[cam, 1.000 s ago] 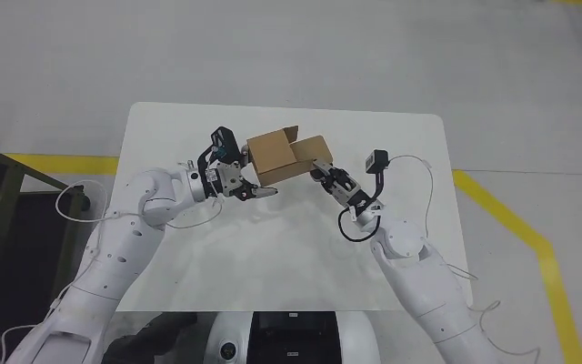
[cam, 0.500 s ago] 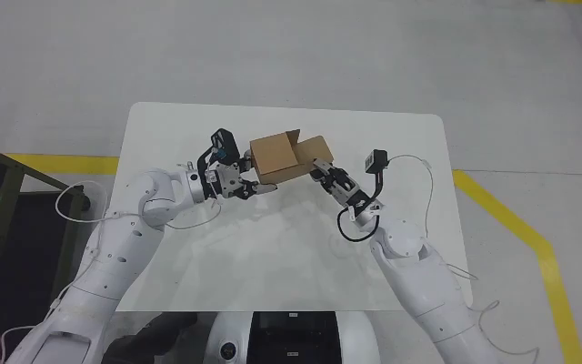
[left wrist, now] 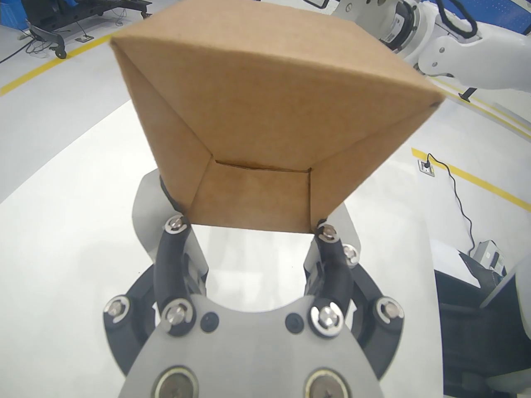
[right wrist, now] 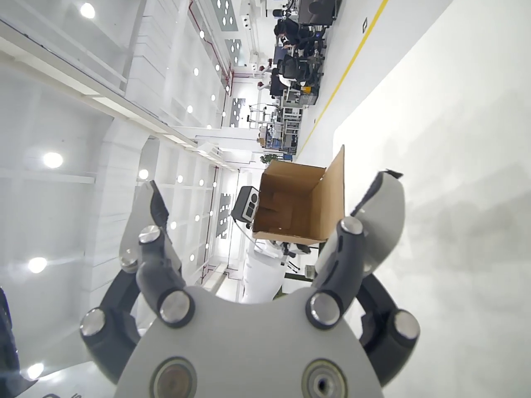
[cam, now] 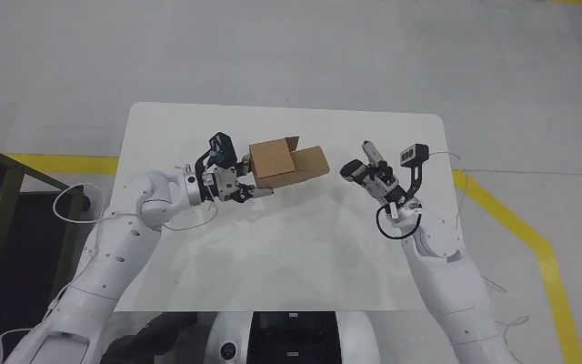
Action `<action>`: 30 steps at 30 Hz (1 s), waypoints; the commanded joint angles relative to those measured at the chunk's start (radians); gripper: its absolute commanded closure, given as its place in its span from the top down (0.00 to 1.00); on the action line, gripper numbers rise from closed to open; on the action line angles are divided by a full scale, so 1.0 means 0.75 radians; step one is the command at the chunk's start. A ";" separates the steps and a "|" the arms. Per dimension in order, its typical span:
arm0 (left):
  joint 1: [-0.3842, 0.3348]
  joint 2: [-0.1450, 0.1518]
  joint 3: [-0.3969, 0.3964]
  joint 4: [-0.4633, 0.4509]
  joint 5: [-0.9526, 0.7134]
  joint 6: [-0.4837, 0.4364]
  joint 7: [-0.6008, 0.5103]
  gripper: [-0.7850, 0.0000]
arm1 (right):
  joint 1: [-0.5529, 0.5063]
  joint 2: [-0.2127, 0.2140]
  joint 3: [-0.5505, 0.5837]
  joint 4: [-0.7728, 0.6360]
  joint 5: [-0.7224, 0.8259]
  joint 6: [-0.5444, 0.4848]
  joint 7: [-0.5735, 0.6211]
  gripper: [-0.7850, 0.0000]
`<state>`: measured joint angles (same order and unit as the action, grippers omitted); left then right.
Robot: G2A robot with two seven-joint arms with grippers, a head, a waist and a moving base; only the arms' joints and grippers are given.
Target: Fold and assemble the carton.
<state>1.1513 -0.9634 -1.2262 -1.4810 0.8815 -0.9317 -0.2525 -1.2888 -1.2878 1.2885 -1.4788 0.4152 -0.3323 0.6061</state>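
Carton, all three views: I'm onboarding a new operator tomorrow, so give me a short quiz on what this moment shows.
1. True or false: the right gripper is clamped on the carton.
2. Which part of the carton faces the right gripper? A) its open mouth B) its shut end C) a flat side panel
3. Fill in: the fingers on either side of the carton's shut end belong to the ___ gripper.

Key
1. False: it is open and apart from the carton.
2. A
3. Left: the left gripper holds that end.
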 commanded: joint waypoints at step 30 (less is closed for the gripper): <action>0.052 0.058 0.034 -0.134 -0.233 -0.107 -0.183 0.56 | 0.326 0.039 -0.082 0.229 -0.052 -0.004 0.765 0.00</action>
<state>1.1907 -0.9224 -1.2034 -1.5795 0.7097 -1.0123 -0.3861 -1.0406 -1.2589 1.2320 -1.2951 0.3915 -0.3416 1.1891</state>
